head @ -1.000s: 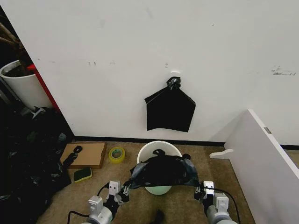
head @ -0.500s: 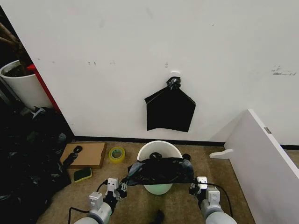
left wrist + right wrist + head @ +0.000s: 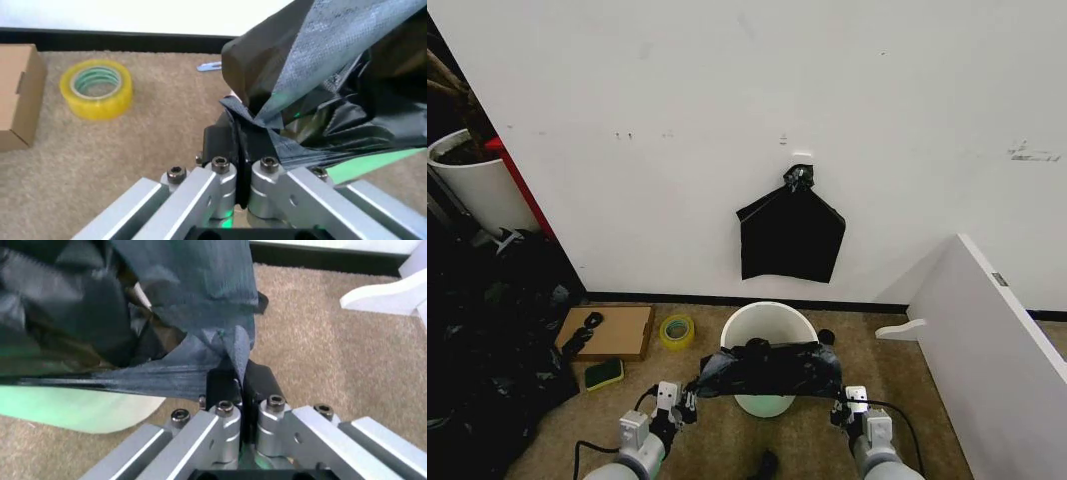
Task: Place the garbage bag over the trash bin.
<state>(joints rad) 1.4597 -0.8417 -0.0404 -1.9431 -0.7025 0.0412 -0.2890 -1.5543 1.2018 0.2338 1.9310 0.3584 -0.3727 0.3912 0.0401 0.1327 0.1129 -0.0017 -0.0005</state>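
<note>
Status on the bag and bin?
Left hand and right hand each pinch a bag edge. Garbage bag stretched above trash bin. Nothing blocking.

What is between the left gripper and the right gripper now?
The garbage bag, stretched between the left gripper and the right gripper, over the trash bin; head view.

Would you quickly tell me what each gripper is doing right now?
Left gripper: shut on the garbage bag.
Right gripper: shut on the garbage bag.

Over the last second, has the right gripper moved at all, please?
Yes. The right gripper, shut on the garbage bag, has shifted left, toward the trash bin.
</note>
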